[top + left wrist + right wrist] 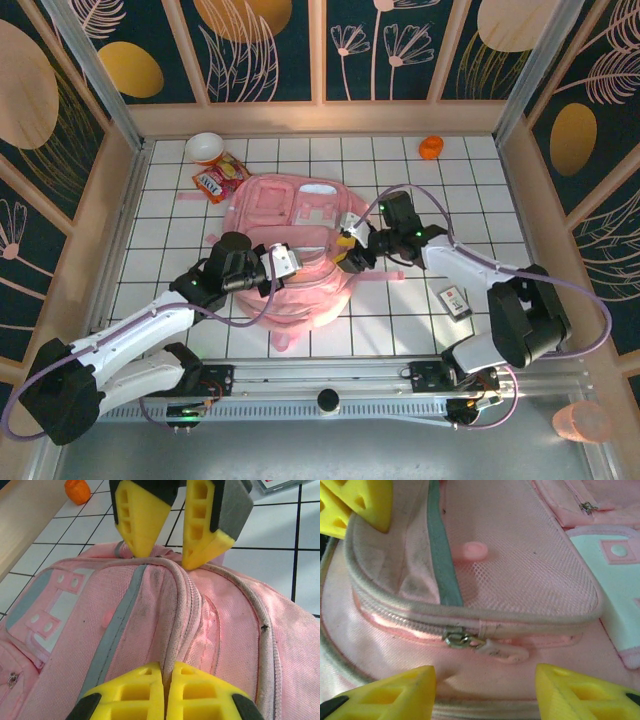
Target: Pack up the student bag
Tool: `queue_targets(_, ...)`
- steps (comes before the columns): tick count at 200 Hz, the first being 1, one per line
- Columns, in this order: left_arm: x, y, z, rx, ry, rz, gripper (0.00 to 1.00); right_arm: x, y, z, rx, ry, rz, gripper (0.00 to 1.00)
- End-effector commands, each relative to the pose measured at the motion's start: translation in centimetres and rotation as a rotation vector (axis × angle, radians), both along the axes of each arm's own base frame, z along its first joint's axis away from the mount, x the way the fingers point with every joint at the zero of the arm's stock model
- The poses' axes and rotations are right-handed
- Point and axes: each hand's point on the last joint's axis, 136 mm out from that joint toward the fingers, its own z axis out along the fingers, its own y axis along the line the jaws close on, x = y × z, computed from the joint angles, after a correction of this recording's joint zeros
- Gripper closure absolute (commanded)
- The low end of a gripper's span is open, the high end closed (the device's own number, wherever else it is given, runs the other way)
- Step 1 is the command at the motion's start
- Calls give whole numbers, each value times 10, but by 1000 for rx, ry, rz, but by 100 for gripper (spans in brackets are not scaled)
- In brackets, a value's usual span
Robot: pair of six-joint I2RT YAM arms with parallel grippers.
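A white bowl (203, 148) stands beyond the bag's (300, 215) far-left corner, and a red and yellow packet (220, 181) lies just beside that corner, between the bowl and the bag.

The bag lies flat on the tiled table (160, 240), in the middle of it, pockets facing up.

The left gripper (303, 264) reaches in over the bag's near-left part. In the left wrist view its yellow fingers (135, 692) are pressed together, and the bag's pale piped seam (175, 605) runs straight in between them, so they are pinching that ridge of fabric. A grey stripe (112, 630) runs alongside the seam.

The right gripper (348, 256) faces it from the bag's right side, low over the same upper edge. Its fingers stand apart. In the left wrist view they show above the seam (171, 527), tips close to the fabric; whether they touch it I cannot tell. In the right wrist view they (485, 695) straddle a metal zip slider (459, 640) with a pink pull tab (502, 653), on the bag's closed zip, without gripping it. Both left fingers show at the upper left corner there.

An orange thing (431, 147) sits well beyond the bag's far-right corner. A small flat card (456, 301) lies right of the bag's near end, apart from it.
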Motion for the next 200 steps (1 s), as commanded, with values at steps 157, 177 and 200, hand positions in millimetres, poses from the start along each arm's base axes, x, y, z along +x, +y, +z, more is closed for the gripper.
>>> queue_targets(157,15,-15,49,-149,-88,4,100,-31,16,19,84,92,138,73)
queue_targets(177,16,-15,50,-147,-90,5,100,-29,19,19,91,109,135,80)
queue_targets(200,17,-14,52,-153,-88,17,100,-21,12,19,92,132,100,89)
